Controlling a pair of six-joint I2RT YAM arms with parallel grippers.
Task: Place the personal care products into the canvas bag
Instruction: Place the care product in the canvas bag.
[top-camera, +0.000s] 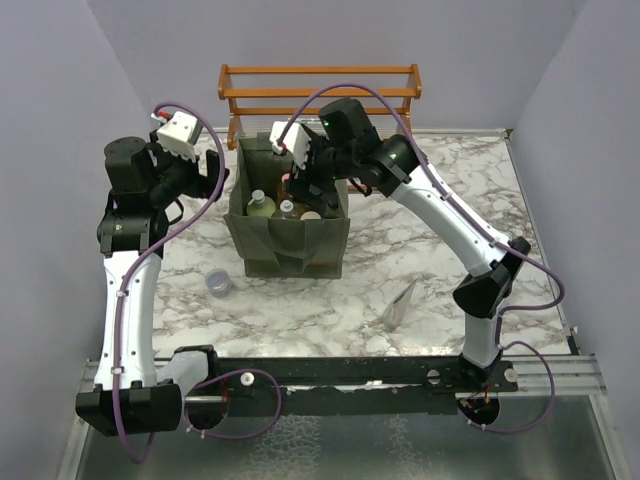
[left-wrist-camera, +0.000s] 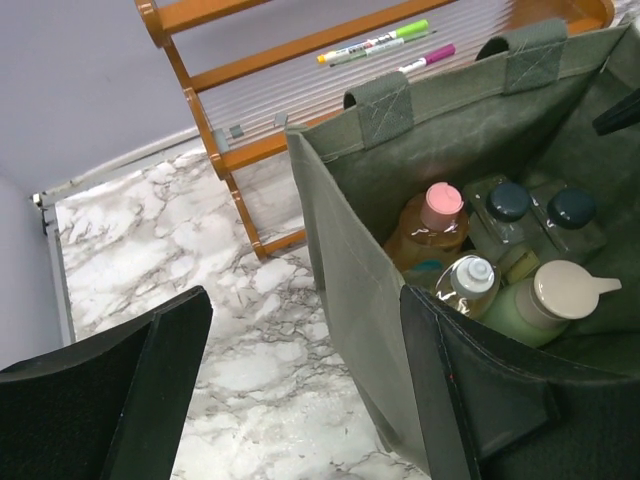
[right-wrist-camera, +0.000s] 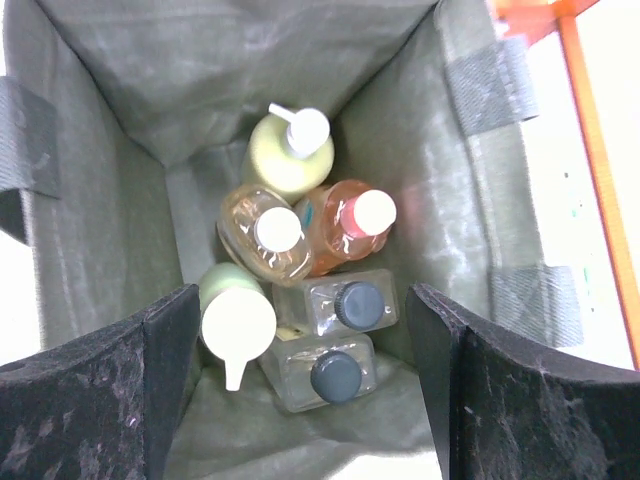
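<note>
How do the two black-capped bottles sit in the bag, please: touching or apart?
Touching. Right wrist view shows the upper black-capped bottle against the lower one, no gap.

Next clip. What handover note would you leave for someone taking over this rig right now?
Left gripper: open, empty, at the left rim of the bag.
Right gripper: open, empty, above the bag's mouth.
Done: six bottles sit inside the bag.
To do: the grey pouch lies on the table, right of the bag, nearer the arm bases; put it in.
</note>
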